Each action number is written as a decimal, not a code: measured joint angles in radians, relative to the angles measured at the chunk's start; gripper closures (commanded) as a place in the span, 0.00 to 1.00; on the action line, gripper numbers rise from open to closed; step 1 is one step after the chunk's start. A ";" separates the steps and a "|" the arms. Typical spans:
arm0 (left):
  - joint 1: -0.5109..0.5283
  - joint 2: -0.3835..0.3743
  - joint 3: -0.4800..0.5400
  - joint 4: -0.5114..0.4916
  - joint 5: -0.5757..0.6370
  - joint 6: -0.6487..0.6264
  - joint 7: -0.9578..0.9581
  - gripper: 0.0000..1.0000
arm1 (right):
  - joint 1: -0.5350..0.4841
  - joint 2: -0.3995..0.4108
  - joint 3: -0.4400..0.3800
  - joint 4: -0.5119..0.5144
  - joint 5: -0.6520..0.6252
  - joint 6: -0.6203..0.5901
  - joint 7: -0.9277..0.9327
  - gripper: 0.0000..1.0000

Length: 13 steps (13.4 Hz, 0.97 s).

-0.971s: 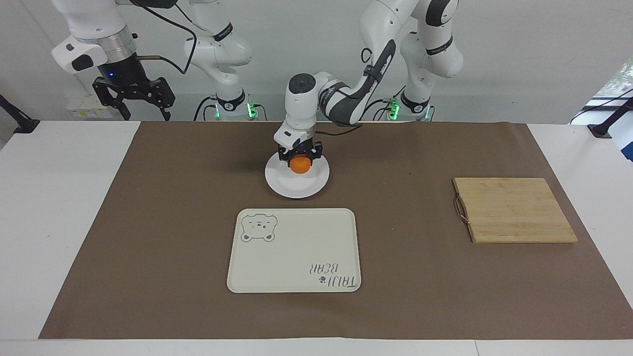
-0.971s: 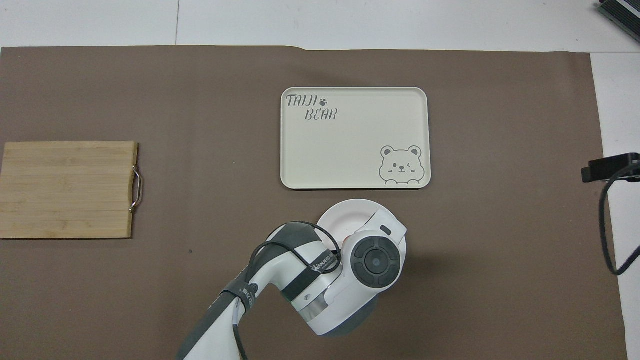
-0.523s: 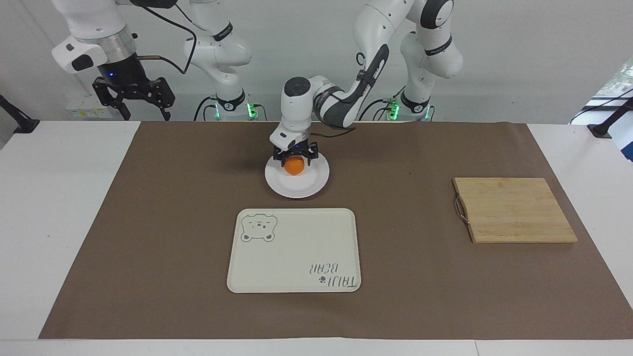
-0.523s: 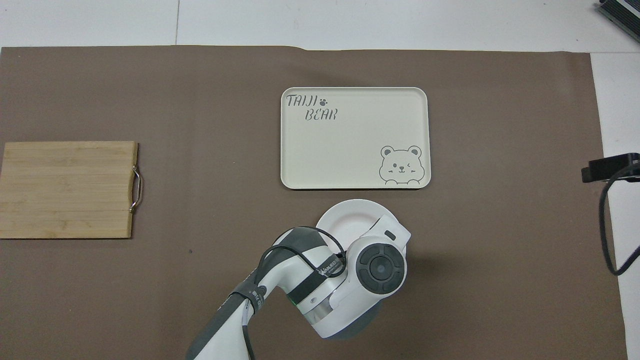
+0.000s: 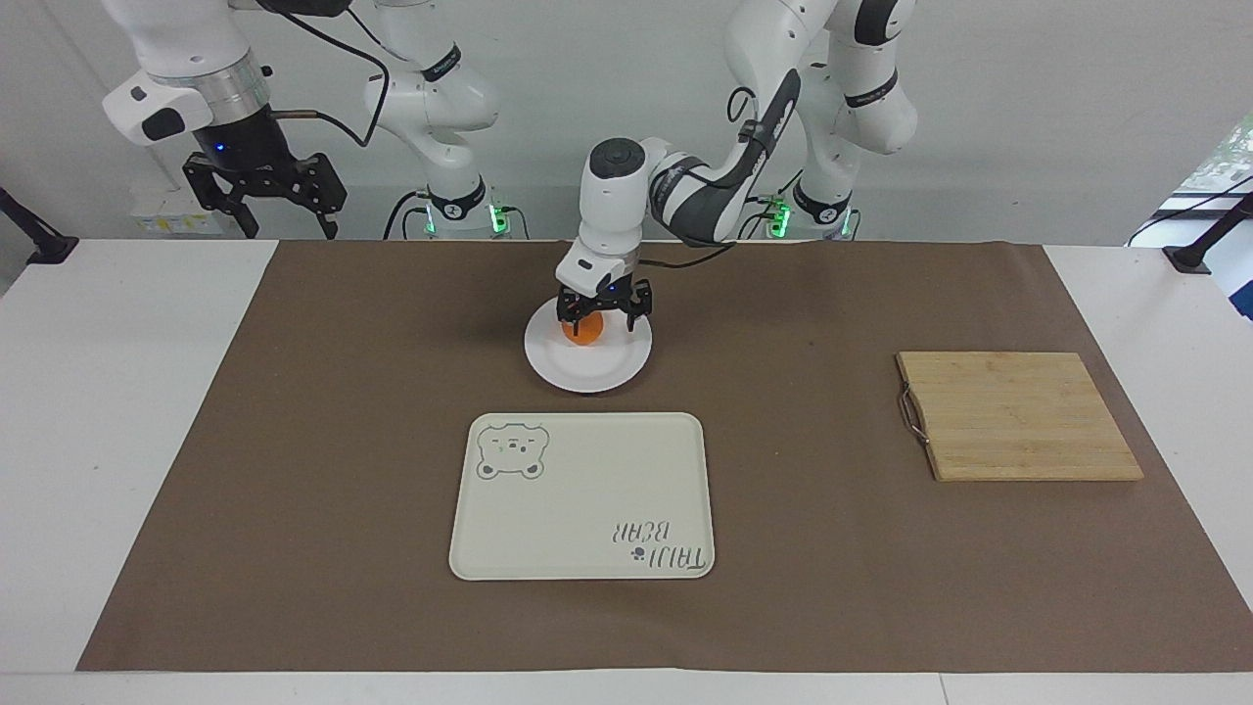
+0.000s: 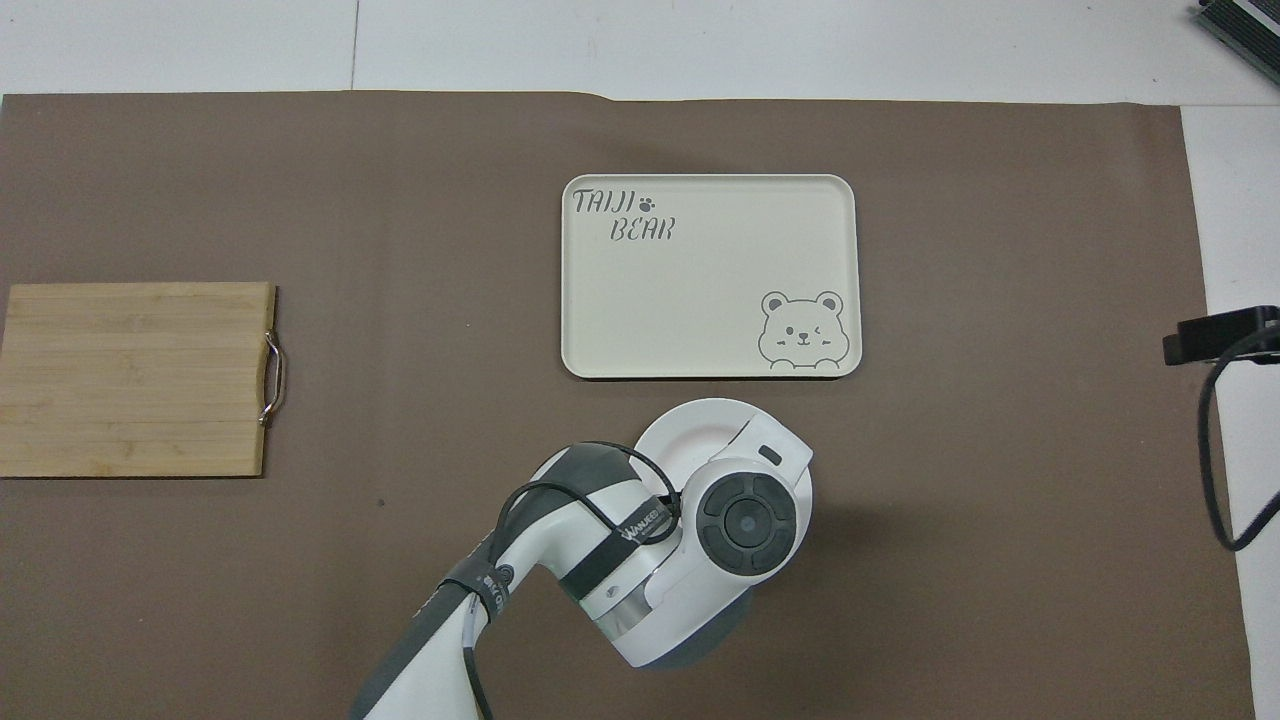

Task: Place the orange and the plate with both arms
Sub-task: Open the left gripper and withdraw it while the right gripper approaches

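Note:
The orange (image 5: pixel 585 332) rests on the white plate (image 5: pixel 587 372), on the part of it nearer to the robots. My left gripper (image 5: pixel 603 315) hangs open just over the orange, its black fingers spread to either side of the fruit's top and not gripping it. In the overhead view the left arm's wrist covers the orange and the gripper, and only part of the plate (image 6: pixel 690 430) shows. My right gripper (image 5: pixel 284 227) waits open, raised over the table edge at the right arm's end.
A cream tray with a bear drawing (image 5: pixel 587 490) (image 6: pixel 700 280) lies just farther from the robots than the plate. A wooden cutting board (image 5: pixel 1018 416) (image 6: pixel 135 380) with a metal handle sits toward the left arm's end. A brown mat covers the table.
The left gripper, shut on the orange a second ago, has opened and let it go onto the plate, then risen slightly. The right arm has not moved.

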 measured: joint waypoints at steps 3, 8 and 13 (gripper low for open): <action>0.118 -0.028 0.006 0.005 0.000 -0.032 0.122 0.00 | 0.000 0.000 0.000 0.000 0.000 0.000 0.000 0.00; 0.347 -0.039 0.009 0.015 0.000 -0.052 0.378 0.00 | 0.002 0.000 0.002 0.000 0.000 -0.002 -0.002 0.00; 0.560 -0.118 0.010 0.024 -0.001 -0.169 0.690 0.00 | 0.016 0.002 0.038 -0.028 0.131 0.000 -0.017 0.00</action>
